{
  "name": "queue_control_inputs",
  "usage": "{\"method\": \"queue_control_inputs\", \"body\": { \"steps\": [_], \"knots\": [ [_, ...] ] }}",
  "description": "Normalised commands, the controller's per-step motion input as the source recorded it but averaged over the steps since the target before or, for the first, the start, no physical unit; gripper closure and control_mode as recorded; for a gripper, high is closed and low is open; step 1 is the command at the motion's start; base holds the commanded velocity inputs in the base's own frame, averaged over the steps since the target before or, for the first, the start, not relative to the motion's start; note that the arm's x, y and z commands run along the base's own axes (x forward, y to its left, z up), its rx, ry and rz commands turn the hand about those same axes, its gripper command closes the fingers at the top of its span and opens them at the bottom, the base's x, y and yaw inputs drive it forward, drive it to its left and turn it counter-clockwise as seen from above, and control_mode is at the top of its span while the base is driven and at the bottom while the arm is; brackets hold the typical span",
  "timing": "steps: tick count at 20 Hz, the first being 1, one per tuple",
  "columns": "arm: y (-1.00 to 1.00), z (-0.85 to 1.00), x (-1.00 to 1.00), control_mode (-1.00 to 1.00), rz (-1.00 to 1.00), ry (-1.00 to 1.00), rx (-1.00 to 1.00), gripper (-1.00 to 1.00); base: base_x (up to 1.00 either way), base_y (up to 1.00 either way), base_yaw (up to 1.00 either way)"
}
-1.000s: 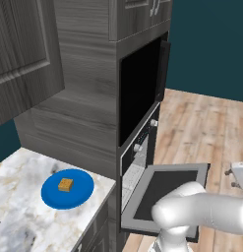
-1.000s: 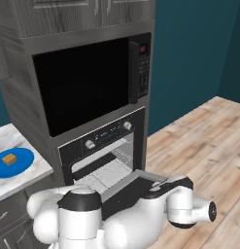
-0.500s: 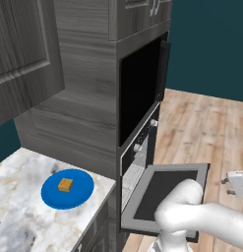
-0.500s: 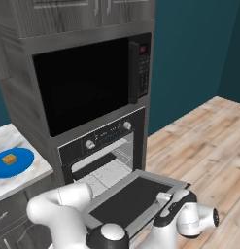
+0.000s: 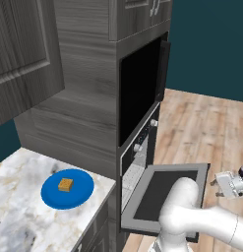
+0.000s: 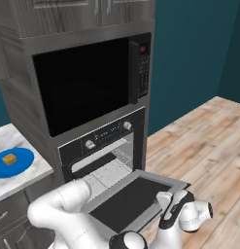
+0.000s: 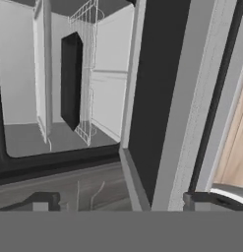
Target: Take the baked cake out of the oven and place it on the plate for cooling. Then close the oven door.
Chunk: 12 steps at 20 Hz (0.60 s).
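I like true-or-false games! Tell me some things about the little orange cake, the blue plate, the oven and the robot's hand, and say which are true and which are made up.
1. The small orange-brown square cake sits on the flat round bright blue plate. True.
2. The dark drop-down oven door is shut. False: it hangs open, lying flat in front of the dark built-in oven.
3. The gripper is holding the cake. False: its jaws are open and empty, at the door's outer edge.
4. The plate rests on the marbled white counter. True.
5. The plate is inside the oven. False: it is on the counter beside it.
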Motion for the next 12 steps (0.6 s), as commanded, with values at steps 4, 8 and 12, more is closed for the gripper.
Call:
{"method": "queue_control_inputs", "body": {
  "steps": [4, 8, 12],
  "knots": [
    [-0.15, -0.74, 0.35, -1.0, 0.02, 0.06, 0.13, -1.0, 0.0, 0.0, 0.0],
    [-0.17, -0.68, 0.28, -1.0, 0.0, 0.0, 0.13, -1.0, 0.0, 0.0, 0.0],
    [-0.29, -0.6, 0.26, -1.0, 0.01, -0.02, 0.09, -1.0, 0.0, 0.0, 0.0]
  ]
}}
